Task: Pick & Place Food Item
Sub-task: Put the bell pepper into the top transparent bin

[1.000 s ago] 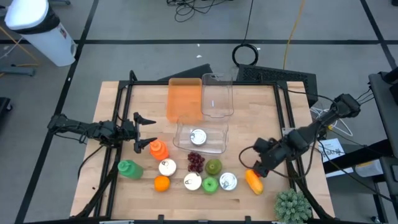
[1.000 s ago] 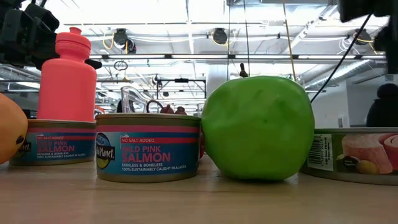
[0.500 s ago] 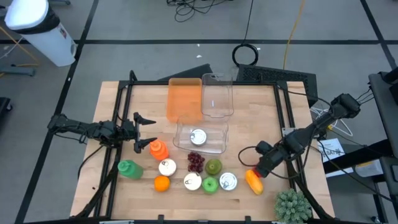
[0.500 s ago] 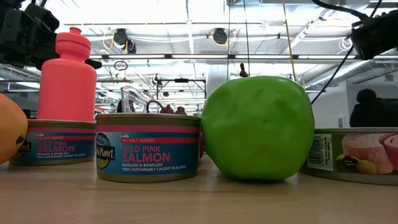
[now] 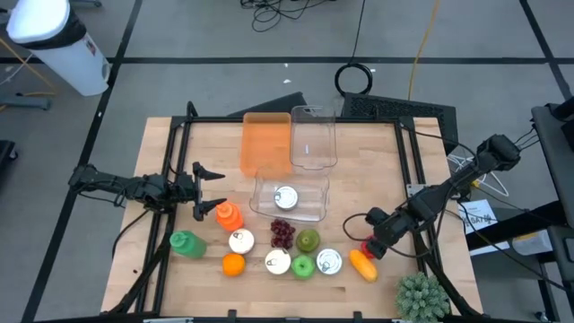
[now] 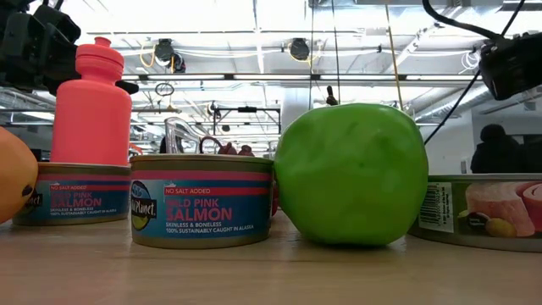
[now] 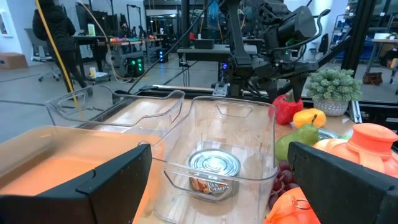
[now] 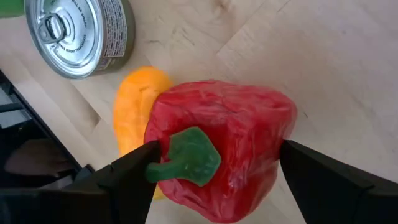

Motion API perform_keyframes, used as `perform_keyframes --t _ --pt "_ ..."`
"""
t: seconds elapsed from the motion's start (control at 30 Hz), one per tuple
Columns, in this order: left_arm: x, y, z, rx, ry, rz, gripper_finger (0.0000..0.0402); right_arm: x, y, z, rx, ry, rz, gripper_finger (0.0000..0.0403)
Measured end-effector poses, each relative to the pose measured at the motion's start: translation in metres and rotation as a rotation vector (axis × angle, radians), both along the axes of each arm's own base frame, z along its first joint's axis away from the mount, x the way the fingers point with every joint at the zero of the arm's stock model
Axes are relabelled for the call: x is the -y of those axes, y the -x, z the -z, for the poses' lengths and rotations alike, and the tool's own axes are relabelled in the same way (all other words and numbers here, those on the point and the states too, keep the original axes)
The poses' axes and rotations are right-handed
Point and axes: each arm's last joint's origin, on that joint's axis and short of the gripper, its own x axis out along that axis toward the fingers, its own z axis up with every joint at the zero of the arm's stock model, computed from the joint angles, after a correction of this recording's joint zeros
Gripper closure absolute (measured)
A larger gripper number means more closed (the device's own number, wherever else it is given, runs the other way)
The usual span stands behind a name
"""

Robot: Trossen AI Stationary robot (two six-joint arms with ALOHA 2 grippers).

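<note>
The right gripper (image 8: pixel 211 165) has its two dark fingers one on each side of the glossy red bell pepper with a green stem (image 8: pixel 217 149), and it seems to pinch it. In the high view the pepper (image 5: pixel 369 248) is at the front right of the wooden table (image 5: pixel 377 161), just above or touching the orange-yellow oblong fruit (image 5: pixel 362 263). The pepper is still on the wood.

To do this step well, I think the grip must hold the wide body of the pepper, not the stem, because the skin is smooth and can slip. The lift should go straight up first, so that the yellow fruit and the silver round tin with a ring pull (image 5: pixel 329 261) beside it are not pushed.

The table's front edge and the black frame rail (image 5: pixel 421 206) are close to the gripper, so there is little room there. Toward the middle there is more free wood. Farther in stands the clear plastic box holding one tin (image 5: pixel 289 196), a likely goal, and behind it the orange box (image 5: pixel 265 142) and another clear box (image 5: pixel 313 136). The left gripper (image 5: pixel 199 193) waits spread wide at the left side, beside the coral-pink bottle (image 5: pixel 228 215).
</note>
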Motion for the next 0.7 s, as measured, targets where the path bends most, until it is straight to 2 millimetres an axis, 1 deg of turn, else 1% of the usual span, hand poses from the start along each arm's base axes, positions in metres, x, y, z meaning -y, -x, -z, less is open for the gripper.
perform_keyframes --t 0.2,0.27,0.57,0.7 --pt "0.0 0.0 0.0 0.0 0.0 0.0 0.0009 0.0027 0.0016 0.0055 0.017 0.05 -0.014 0.0094" --pt "0.0 0.0 0.0 0.0 0.0 0.0 0.0009 0.0029 0.0016 0.0057 0.024 0.061 -0.03 0.0101" --pt "0.0 0.0 -0.0001 0.0 0.0 0.0 0.0009 0.0019 -0.0003 0.0054 0.063 0.073 -0.087 0.018" --pt "0.0 0.0 0.0 0.0 0.0 0.0 0.0009 0.0014 -0.0013 0.0051 0.078 0.072 -0.095 0.0192"
